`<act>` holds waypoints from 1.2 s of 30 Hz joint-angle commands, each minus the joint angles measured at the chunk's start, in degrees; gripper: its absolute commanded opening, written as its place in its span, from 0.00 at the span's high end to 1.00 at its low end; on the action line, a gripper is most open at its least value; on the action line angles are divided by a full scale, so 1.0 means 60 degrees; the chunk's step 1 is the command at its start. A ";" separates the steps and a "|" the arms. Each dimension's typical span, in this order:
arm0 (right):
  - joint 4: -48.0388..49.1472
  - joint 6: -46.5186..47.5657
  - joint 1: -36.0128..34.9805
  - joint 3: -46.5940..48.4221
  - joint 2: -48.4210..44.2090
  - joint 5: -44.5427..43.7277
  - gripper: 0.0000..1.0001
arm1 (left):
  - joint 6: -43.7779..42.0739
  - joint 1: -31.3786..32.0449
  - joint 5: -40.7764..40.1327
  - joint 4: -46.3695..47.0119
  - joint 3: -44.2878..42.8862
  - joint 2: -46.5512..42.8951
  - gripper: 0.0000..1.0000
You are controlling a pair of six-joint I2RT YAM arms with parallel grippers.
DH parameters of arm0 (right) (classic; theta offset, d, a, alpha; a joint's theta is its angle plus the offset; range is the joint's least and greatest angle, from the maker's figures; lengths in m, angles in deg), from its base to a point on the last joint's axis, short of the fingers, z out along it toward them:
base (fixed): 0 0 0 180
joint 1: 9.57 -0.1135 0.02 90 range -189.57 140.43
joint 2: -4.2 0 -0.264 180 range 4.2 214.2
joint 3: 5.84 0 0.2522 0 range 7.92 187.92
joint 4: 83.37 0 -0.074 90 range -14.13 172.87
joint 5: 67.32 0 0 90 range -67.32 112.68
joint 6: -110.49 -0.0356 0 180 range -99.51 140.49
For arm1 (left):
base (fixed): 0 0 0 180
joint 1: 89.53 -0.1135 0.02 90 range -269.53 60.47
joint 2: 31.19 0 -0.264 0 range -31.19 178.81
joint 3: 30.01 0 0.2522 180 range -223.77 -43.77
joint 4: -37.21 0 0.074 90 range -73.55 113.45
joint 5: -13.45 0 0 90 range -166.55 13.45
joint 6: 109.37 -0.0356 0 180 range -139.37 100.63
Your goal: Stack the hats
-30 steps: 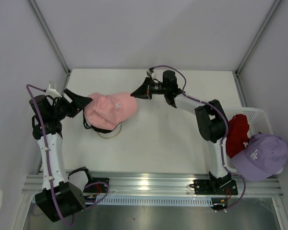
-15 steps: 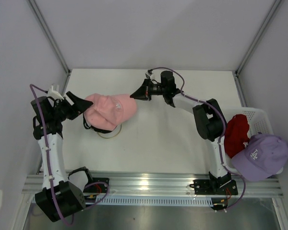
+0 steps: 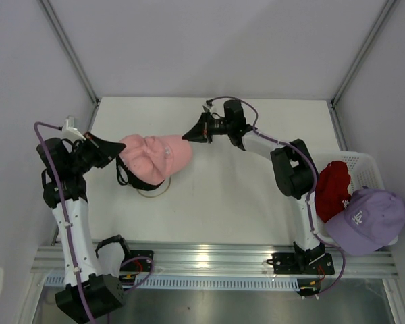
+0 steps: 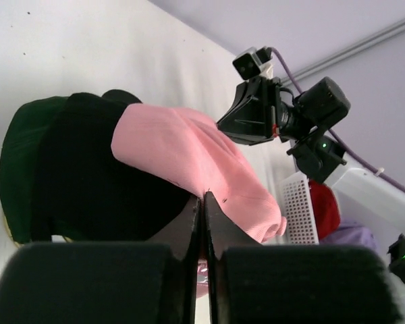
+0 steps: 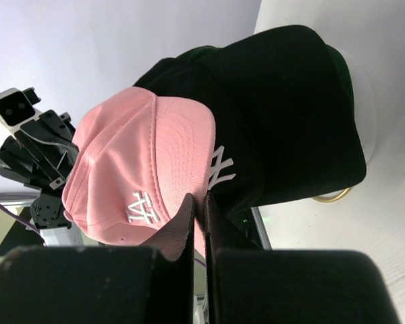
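1. Pink cap (image 3: 155,158) is left of centre on the table, atop black cap (image 3: 125,177) on stand (image 3: 150,193); looks only half seated.
2. L gripper (image 3: 118,145) fingers pinch its left rim; R gripper (image 3: 187,135) fingers pinch the brim tip.
3. Prob. best: lower both ends evenly, match crowns & brims, let go once snug.
4. Red cap (image 3: 334,189) & lavender cap (image 3: 368,219) sit in basket (image 3: 364,162), right.

A pink cap (image 3: 155,156), white logo showing, sits rumpled atop a black cap (image 5: 290,121) and a dark green cap (image 4: 17,158) at left. A red cap (image 3: 334,189) and a lavender cap (image 3: 364,219) lie touching at right.
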 commanded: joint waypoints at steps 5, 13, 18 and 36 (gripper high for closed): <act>-0.1590 0.0712 -0.0050 0.0957 0.0351 -0.0252 1.00 | 0.1611 -0.0078 -0.1079 -0.1609 -0.1413 -0.0350 0.99; -0.1928 0.0888 -0.0050 0.0958 0.0293 -0.0413 1.00 | 0.1305 0.0083 -0.4476 -0.4264 -0.2923 -0.0672 0.99; -0.2233 0.0976 -0.0079 0.1148 0.0410 -0.0530 1.00 | 0.1129 0.0229 -0.5268 -0.4587 -0.3011 -0.0716 0.99; -0.5632 0.2851 -0.0386 0.3566 0.1654 -0.1834 1.00 | 0.1275 0.0303 -0.7877 -0.4353 -0.1270 -0.0497 0.98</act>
